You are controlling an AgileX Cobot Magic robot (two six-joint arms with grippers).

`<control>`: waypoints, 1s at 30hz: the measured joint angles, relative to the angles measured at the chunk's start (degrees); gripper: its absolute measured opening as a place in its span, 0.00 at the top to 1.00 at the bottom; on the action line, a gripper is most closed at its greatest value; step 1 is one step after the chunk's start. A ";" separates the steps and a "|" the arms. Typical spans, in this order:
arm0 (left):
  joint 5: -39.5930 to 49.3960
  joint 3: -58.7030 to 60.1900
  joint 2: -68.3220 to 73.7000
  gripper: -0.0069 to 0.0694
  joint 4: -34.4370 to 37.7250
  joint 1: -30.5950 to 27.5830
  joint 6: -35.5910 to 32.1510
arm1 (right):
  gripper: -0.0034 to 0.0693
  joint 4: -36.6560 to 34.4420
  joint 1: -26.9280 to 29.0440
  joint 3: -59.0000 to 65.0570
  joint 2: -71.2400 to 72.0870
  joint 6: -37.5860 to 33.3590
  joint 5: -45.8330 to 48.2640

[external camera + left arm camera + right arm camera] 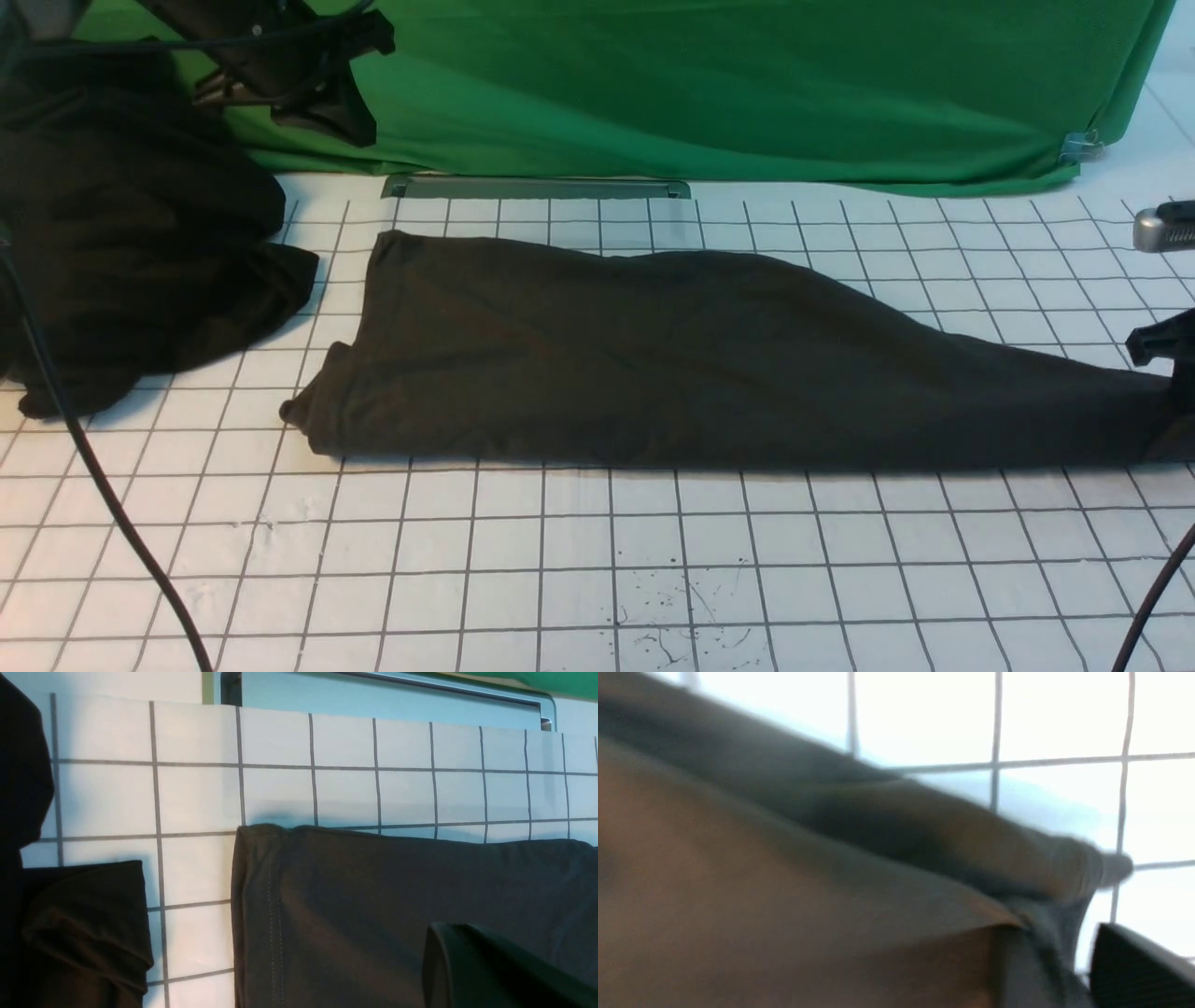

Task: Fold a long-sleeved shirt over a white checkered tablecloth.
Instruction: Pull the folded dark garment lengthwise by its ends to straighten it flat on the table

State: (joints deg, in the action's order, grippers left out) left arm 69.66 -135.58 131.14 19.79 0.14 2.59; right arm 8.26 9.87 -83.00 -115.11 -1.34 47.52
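**Shirt laid out for folding:** The long-sleeved shirt (709, 364), already doubled into a long dark band, lies flat across the white checkered tablecloth (560, 560). Its narrowed end runs right up to the right end effector (1159, 345), which sits low at the cloth's edge. The blurred wrist view shows fabric bunched beside one finger (1134, 970), but not whether the grip is clenched on it. The left end effector (322, 103) hovers high, above and behind the shirt's stitched hem and well apart from it. Only one finger (490, 970) shows, but this end effector is shut. A black fabric heap (121, 233) lies beneath it, just beside the hem, before a green backdrop (747, 84).
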 joint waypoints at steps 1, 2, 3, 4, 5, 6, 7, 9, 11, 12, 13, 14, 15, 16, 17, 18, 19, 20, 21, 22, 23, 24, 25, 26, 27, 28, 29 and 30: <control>0.00 0.00 0.00 0.91 0.00 0.00 0.00 | 0.54 0.62 0.00 0.00 -0.38 0.85 -0.33; 0.00 0.00 0.00 0.91 0.00 0.00 0.00 | 0.42 2.04 0.00 0.07 -1.00 2.84 -0.51; 0.00 0.00 0.00 0.90 0.00 0.00 0.00 | 0.32 3.12 0.00 -0.25 -1.15 3.83 0.12; 0.00 0.00 0.00 0.91 0.00 0.00 0.00 | 0.26 3.72 0.00 -0.57 -1.15 4.12 0.69; 0.00 0.00 0.00 0.91 0.00 0.00 0.00 | 0.25 3.85 0.00 -0.72 -1.15 4.12 0.94; 0.00 0.00 0.00 0.91 0.00 0.00 0.00 | 0.19 4.49 0.00 -2.02 -1.15 4.37 3.04; 0.00 0.00 0.00 0.91 0.00 0.00 0.00 | 0.17 4.64 0.07 -2.94 -1.15 4.51 4.89; 0.00 0.00 0.00 0.91 0.00 0.00 0.00 | 0.16 4.37 0.72 -5.61 -0.86 4.58 8.85; 0.00 0.00 0.04 0.91 -0.07 0.00 0.00 | 0.18 3.68 1.53 -7.31 -0.28 4.45 12.07; 0.00 0.00 0.04 0.91 -0.07 0.00 0.00 | 0.19 2.69 2.07 -7.79 0.02 4.05 13.33; 0.00 0.00 0.04 0.91 -0.07 0.00 0.00 | 0.19 0.45 2.79 -7.90 0.38 3.30 14.33; 0.00 0.00 0.04 0.91 -0.07 0.00 0.00 | 0.19 -1.21 3.39 -7.79 0.43 2.66 14.59; 0.00 0.00 0.04 0.91 -0.02 0.00 0.00 | 0.20 -3.48 3.92 -7.31 0.43 1.86 14.02; 0.00 0.00 0.04 0.91 -0.02 0.00 0.00 | 0.20 -5.66 4.33 -6.50 0.43 1.34 12.89; 0.00 0.00 0.04 0.91 -0.02 0.00 0.00 | 0.20 -7.50 4.66 -5.52 0.30 0.75 11.63; 0.00 0.00 0.04 0.91 -0.02 0.00 0.00 | 0.20 -8.58 4.72 -4.71 0.18 0.53 10.82; 0.00 0.00 0.04 0.91 -0.02 0.00 0.00 | 0.20 -9.59 4.86 -3.85 -0.11 0.29 9.39; 0.00 0.00 0.04 0.91 -0.02 0.00 0.00 | 0.20 -10.47 4.94 -3.06 -0.52 0.12 7.96; 0.00 0.00 0.04 0.91 -0.02 0.00 0.00 | 0.20 -10.59 4.94 -2.92 -0.75 0.13 7.44; 0.00 0.00 0.06 0.91 -0.02 0.00 0.00 | 0.20 -11.45 4.94 -2.19 -1.48 0.13 6.04; 0.00 0.00 0.06 0.91 -0.02 0.00 0.00 | 0.20 -11.62 4.94 -1.96 -2.07 0.13 5.31; 0.00 0.00 0.06 0.91 -0.08 0.00 0.00 | 0.20 -11.85 4.94 -1.71 -3.03 0.13 4.48; 0.00 0.00 0.06 0.91 -0.08 0.00 0.00 | 0.20 -11.91 4.94 -1.72 -3.33 0.13 4.20; 0.00 0.00 0.06 0.91 -0.08 0.00 0.00 | 0.22 -12.16 5.01 -1.74 -4.12 0.05 3.54; 0.00 0.00 0.11 0.91 -0.08 0.00 -0.05 | 0.25 -12.40 5.01 -1.81 -4.22 0.00 3.48; 0.00 0.00 0.11 0.91 -0.08 0.00 -0.22 | 0.27 -12.56 5.01 -1.81 -4.21 -0.01 3.48; 0.00 0.00 0.11 0.91 -0.08 0.00 -1.26 | 0.36 -13.08 5.05 -1.81 -4.28 -0.06 3.48; 0.00 0.00 0.11 0.91 -0.08 0.00 -2.01 | 0.46 -13.41 5.05 -1.81 -4.28 -0.06 3.48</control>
State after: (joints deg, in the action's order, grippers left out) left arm 69.66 -135.58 131.25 19.72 0.14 0.59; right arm -5.15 14.93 -84.81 -119.38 -1.39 50.99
